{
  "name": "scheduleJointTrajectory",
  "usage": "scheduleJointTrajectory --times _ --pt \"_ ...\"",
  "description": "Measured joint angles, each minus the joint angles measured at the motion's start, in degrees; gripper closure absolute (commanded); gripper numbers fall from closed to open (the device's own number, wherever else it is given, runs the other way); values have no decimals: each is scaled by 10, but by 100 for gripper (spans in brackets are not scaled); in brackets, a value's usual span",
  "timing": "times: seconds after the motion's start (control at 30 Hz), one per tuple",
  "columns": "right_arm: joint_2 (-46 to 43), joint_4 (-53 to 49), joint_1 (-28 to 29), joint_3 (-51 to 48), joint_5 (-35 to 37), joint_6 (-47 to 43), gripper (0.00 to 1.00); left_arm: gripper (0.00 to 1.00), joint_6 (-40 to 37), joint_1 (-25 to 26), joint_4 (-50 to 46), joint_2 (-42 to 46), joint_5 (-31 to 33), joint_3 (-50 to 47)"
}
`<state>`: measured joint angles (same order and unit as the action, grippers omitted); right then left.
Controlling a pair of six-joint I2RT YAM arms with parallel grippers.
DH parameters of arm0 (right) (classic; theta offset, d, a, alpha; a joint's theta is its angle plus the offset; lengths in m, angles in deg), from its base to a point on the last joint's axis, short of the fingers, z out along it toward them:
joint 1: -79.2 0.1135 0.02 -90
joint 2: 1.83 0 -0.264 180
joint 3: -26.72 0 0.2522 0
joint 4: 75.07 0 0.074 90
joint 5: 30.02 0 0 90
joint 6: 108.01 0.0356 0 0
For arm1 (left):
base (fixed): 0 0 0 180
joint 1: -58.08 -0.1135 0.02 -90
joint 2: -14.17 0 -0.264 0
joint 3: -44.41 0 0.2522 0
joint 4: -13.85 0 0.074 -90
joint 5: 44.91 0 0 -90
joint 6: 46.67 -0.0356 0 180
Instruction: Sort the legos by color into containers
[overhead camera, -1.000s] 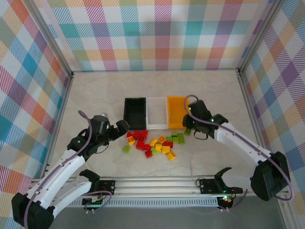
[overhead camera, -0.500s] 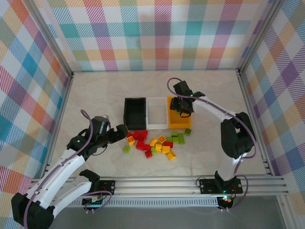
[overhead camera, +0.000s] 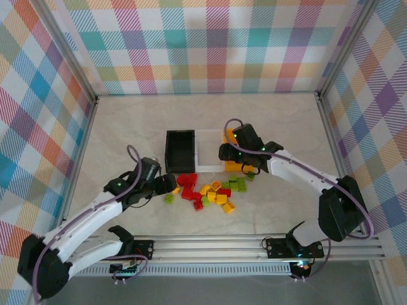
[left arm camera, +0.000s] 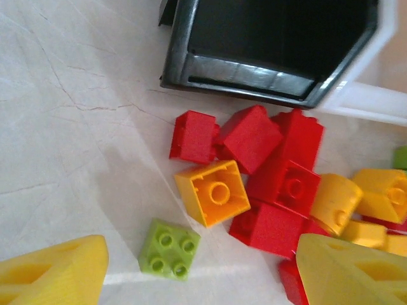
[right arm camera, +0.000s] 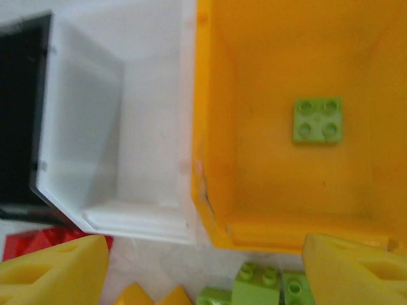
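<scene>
The legos (overhead camera: 210, 190) lie in a loose red, yellow-orange and lime pile in front of the three bins: black (overhead camera: 180, 150), white (overhead camera: 209, 152) and orange-yellow (overhead camera: 236, 166). My left gripper (overhead camera: 166, 185) hangs open at the pile's left edge. In the left wrist view, the gripper (left arm camera: 197, 273) has a flat lime brick (left arm camera: 168, 248) between its fingers (left arm camera: 51, 273), untouched, with an orange brick (left arm camera: 213, 190) and red bricks (left arm camera: 280, 184) just beyond. My right gripper (right arm camera: 203, 279) is open and empty over the near rims of the white bin (right arm camera: 114, 210) and the orange-yellow bin (right arm camera: 210, 127). One lime brick (right arm camera: 318, 119) lies in that bin.
Lime bricks (right arm camera: 257, 286) sit on the table just in front of the orange-yellow bin. The black bin (left arm camera: 273, 44) and the white bin look empty inside. Plaid walls (overhead camera: 203, 44) enclose the marble tabletop (overhead camera: 127, 127), and a metal rail (overhead camera: 210, 244) runs along the near edge.
My right gripper swung from the lime bricks up over the orange-yellow bin, then back toward its near-left corner. My left gripper advanced right, closer to the pile.
</scene>
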<state>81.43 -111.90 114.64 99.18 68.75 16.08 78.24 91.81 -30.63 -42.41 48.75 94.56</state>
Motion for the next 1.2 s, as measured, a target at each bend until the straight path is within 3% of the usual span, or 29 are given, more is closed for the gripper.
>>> scheduleJointTrajectory --times 0.3,0.57,0.8,1.07,1.2 --pt "-40 4 0 -47 0 9 21 27 -31 4 105 -139 8 -2" --pt "-71 10 0 -65 8 15 20 42 -37 4 145 -204 9 -2" --pt "-77 7 0 -69 17 21 20 63 -28 4 171 -202 9 -25" --pt "-96 -2 0 -70 27 28 21 73 -13 7 127 -100 14 -41" --pt "-107 -7 0 -70 27 30 21 75 -11 7 65 -48 29 -4"
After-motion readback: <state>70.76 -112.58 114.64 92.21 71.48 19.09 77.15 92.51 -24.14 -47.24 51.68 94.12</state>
